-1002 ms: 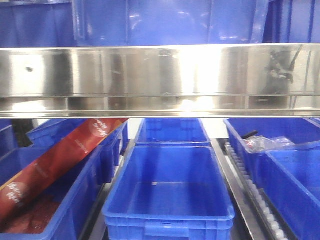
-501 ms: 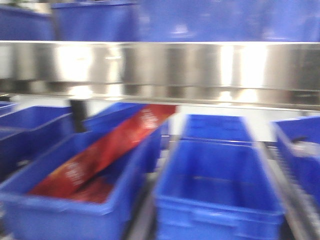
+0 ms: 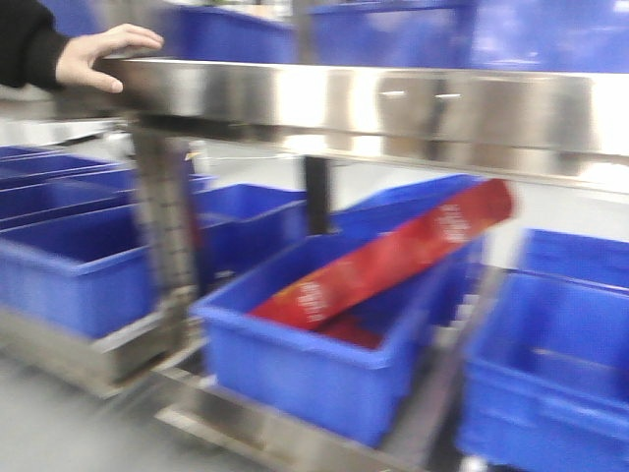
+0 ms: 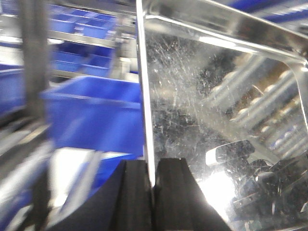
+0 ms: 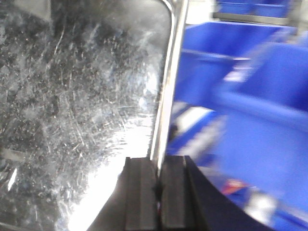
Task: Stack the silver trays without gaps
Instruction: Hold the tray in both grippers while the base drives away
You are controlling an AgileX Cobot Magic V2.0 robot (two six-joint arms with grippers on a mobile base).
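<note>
One silver tray is held between my two grippers and shows only in the wrist views. In the left wrist view its scratched shiny bottom (image 4: 216, 96) fills the right side, and my left gripper (image 4: 153, 166) is shut on its left rim. In the right wrist view the same scratched tray (image 5: 82, 96) fills the left side, and my right gripper (image 5: 159, 163) is shut on its right rim. Neither the tray nor the grippers appear in the front view. No other silver tray is visible.
A long steel rail (image 3: 393, 98) crosses the top of the front view, with a person's hand (image 3: 103, 51) resting on its left end. A steel upright (image 3: 167, 226) stands below. Blue crates line the lower shelf, and one (image 3: 314, 369) holds a long red package (image 3: 393, 261).
The front view has swung to the left: the crate with the red package has slid from the left to the middle. A person's hand now shows on the rail.
</note>
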